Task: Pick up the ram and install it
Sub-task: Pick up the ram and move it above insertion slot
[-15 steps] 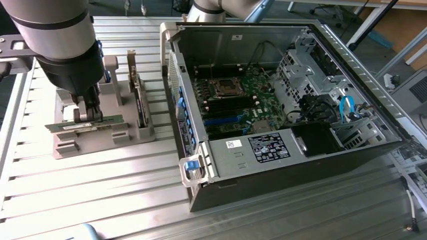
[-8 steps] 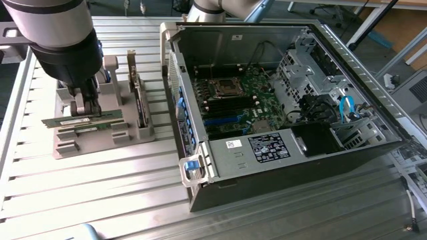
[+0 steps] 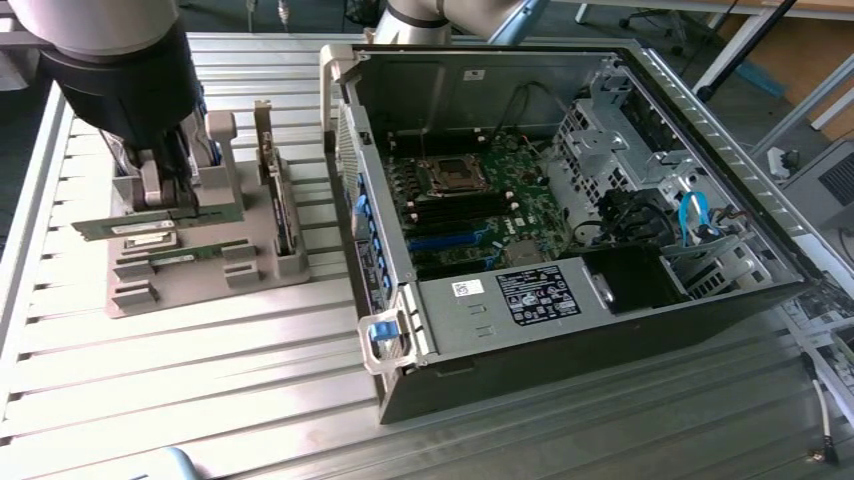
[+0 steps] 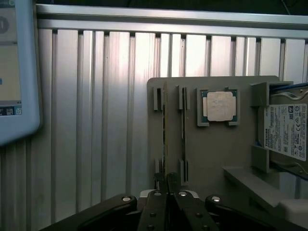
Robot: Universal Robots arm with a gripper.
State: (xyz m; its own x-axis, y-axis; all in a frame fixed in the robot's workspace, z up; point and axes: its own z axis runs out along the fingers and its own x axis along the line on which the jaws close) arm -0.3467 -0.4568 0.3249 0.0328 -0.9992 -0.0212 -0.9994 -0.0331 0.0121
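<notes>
One ram (image 3: 120, 224) stick, thin and green, is held in the air above a grey holder (image 3: 200, 285), and my gripper (image 3: 167, 205) is shut on its middle. In the wrist view this ram (image 4: 164, 120) runs edge-on from my closed fingers (image 4: 156, 199) up between the holder's clips; it is lifted off them. A second ram (image 3: 180, 256) stick rests in the neighbouring slot, seen as the ram (image 4: 183, 125) beside the held one. The open computer case (image 3: 400, 340) stands to the exterior view's right, with its motherboard (image 3: 487, 195) exposed.
The holder also carries an upright expansion card (image 3: 274, 200), a square silver processor (image 4: 220, 106) and a hard drive (image 4: 287, 130). A white-framed screen (image 4: 17, 72) stands at the table's edge. The table (image 3: 200, 390) is ribbed aluminium. Blue cables (image 3: 691, 215) hang inside the case.
</notes>
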